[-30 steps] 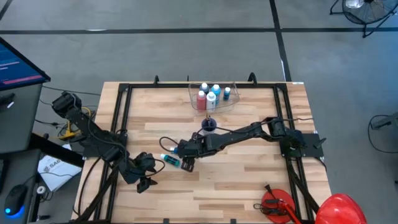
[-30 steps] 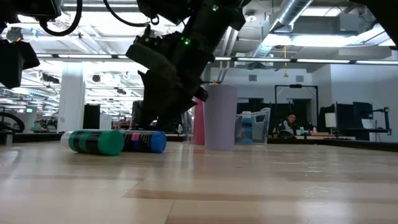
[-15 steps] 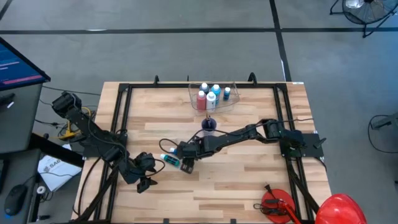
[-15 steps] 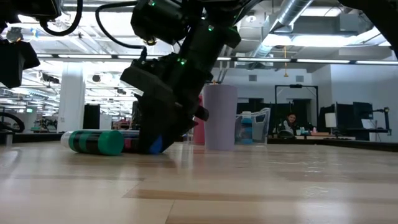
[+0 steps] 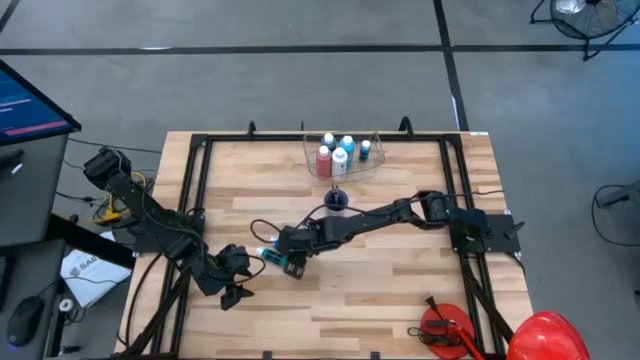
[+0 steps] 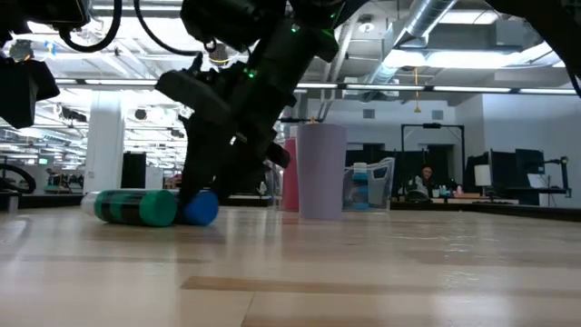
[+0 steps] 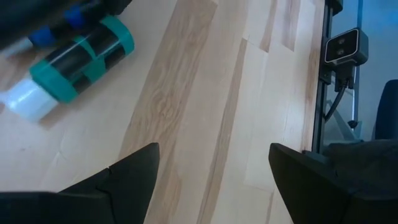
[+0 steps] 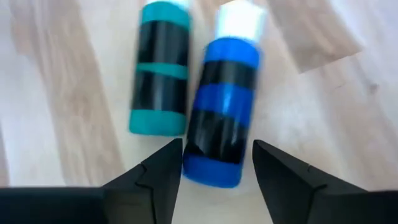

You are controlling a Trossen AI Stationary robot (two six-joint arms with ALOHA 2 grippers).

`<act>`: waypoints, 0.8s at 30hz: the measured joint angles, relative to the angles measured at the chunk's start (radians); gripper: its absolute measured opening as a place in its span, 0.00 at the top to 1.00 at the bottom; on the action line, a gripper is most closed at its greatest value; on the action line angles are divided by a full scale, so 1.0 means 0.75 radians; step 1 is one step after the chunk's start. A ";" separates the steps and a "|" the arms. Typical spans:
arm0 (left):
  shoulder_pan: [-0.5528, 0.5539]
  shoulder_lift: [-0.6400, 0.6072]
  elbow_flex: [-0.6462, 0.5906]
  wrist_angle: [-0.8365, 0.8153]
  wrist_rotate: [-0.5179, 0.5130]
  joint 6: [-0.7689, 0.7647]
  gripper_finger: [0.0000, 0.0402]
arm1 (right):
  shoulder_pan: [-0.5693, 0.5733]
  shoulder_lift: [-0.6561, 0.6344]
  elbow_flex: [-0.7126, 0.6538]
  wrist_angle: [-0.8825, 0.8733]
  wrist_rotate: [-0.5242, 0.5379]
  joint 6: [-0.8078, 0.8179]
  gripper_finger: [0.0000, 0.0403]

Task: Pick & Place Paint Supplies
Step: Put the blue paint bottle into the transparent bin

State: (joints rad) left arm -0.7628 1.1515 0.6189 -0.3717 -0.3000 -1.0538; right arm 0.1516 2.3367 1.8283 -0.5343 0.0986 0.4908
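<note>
Blue and teal paint bottles lie side by side on the wooden desk (image 5: pixel 400 270), the blue bottle (image 8: pixel 222 99) touching the teal bottle (image 8: pixel 158 78). We see our right end effector (image 8: pixel 217 171) lowered over the blue bottle's base, fingers spread to either side of it, not yet gripping. Our left end effector (image 7: pixel 211 180) waits released near the desk's left edge.

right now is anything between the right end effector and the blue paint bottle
Nothing visible. The right end effector sits open right at the base of the blue bottle, its fingers flanking that end. The teal bottle lies alongside, close to one finger, but not in between.
</note>
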 joint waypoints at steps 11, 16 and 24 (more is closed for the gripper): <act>0.000 0.000 0.000 0.009 0.000 -0.006 0.26 | -0.030 -0.001 0.015 -0.006 0.013 -0.045 0.55; 0.000 0.000 0.000 0.017 0.001 -0.008 0.26 | -0.030 -0.003 0.015 -0.018 0.015 -0.094 0.56; 0.000 -0.001 0.000 0.023 0.001 -0.008 0.26 | -0.028 0.014 0.017 -0.013 0.010 -0.064 0.59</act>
State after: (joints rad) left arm -0.7628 1.1511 0.6189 -0.3546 -0.2996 -1.0599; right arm 0.1307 2.3470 1.8408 -0.5438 0.1059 0.4427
